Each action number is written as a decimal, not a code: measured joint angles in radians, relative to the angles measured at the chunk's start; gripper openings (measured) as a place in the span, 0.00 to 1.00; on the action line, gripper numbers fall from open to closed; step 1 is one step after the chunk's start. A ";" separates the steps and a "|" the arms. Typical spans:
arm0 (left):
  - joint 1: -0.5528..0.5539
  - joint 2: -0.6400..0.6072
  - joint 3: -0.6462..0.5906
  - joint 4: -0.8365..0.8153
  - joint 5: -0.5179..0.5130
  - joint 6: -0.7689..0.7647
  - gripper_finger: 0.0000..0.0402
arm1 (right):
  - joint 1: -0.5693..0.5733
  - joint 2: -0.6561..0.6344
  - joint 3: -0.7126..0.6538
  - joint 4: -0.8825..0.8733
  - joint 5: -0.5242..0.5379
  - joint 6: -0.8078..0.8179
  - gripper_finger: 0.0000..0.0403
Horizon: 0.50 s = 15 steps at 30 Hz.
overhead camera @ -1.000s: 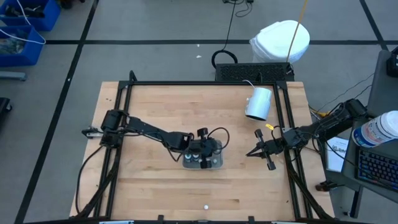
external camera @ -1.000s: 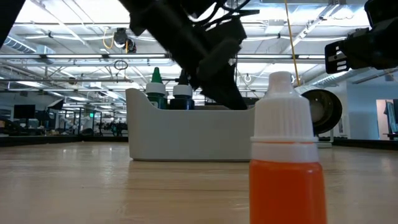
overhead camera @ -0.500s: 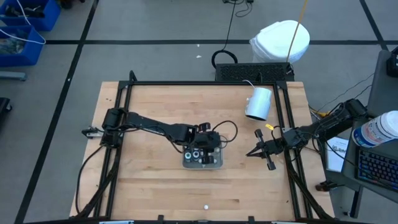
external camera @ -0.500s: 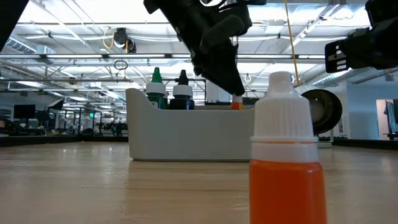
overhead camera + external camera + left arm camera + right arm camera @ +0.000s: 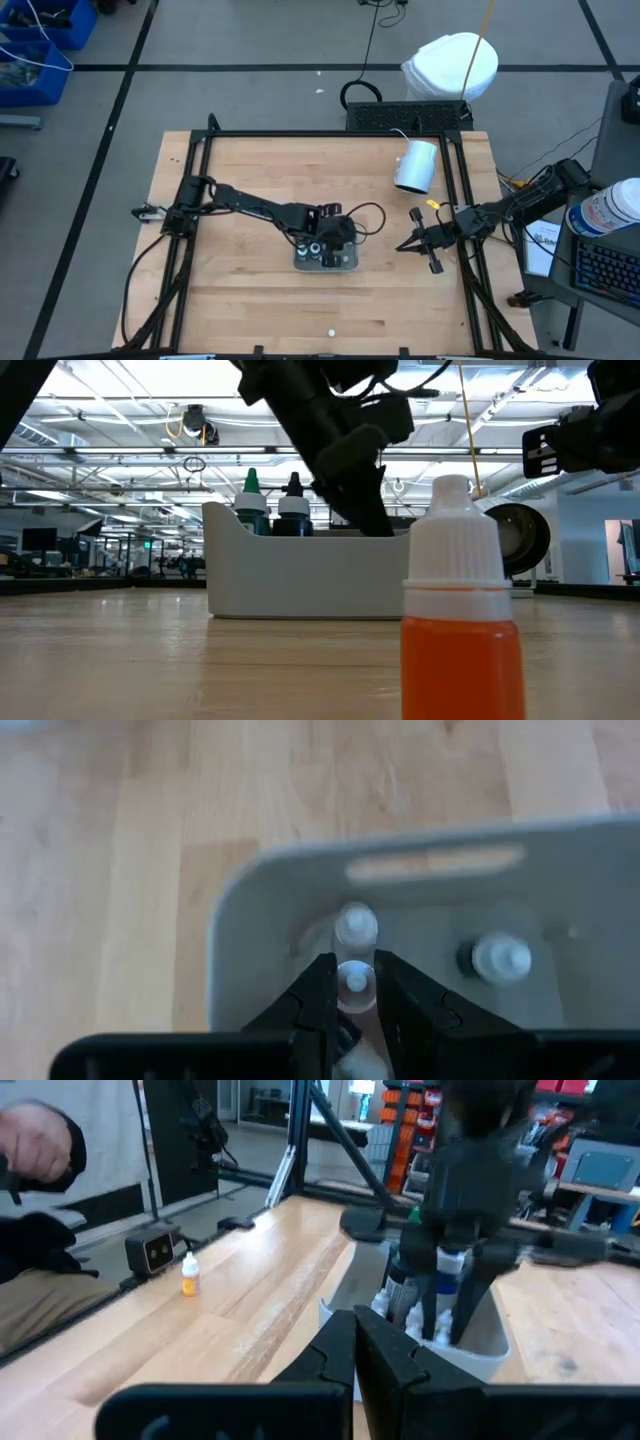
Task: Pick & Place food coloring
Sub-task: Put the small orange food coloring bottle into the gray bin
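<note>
Your left gripper (image 5: 328, 247) sits down inside the grey tray (image 5: 345, 266) near the middle of the table (image 5: 250, 310), its fingers (image 5: 318, 992) part open around a white-capped bottle (image 5: 355, 981). From the left wrist you see only that cap; the bottle's body and colour are hidden between the fingers. Two more caps show in the tray beyond it, one just beside that cap (image 5: 355, 925) and one off to the side (image 5: 500, 958), both blurred.

In the low view the tray wall (image 5: 300, 575) hides all but the tips of the food coloring: a green-tipped bottle (image 5: 250, 495) and a dark-tipped one (image 5: 294, 495) stand upright at one end. The left arm's dark body covers the rest of the tray's inside, so you cannot count the bottles there.

One orange bottle (image 5: 462, 630) stands alone on the table close to the low camera, cut off at the bottom edge; from above it is only a tiny white dot (image 5: 331, 333) near the front edge.

Your right gripper (image 5: 412, 243) waits near the table's right side, well apart from the tray, fingers together and holding nothing. A white cylinder (image 5: 416, 166) lies near the far right corner.
</note>
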<state>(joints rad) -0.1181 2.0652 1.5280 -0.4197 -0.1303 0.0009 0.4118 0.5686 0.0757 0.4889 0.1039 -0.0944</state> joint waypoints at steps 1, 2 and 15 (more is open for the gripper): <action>0.000 -0.001 0.001 0.008 -0.001 0.012 0.17 | 0.000 0.000 0.000 -0.004 -0.001 0.000 0.00; 0.000 -0.002 0.002 0.009 -0.001 0.027 0.17 | 0.000 0.003 0.000 0.002 0.000 -0.001 0.00; 0.008 -0.003 0.002 0.010 0.000 0.109 0.17 | 0.000 0.003 0.000 0.000 -0.001 0.000 0.00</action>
<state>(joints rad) -0.1102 2.0624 1.5295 -0.4101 -0.1307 0.1100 0.4114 0.5720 0.0757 0.4885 0.1032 -0.0948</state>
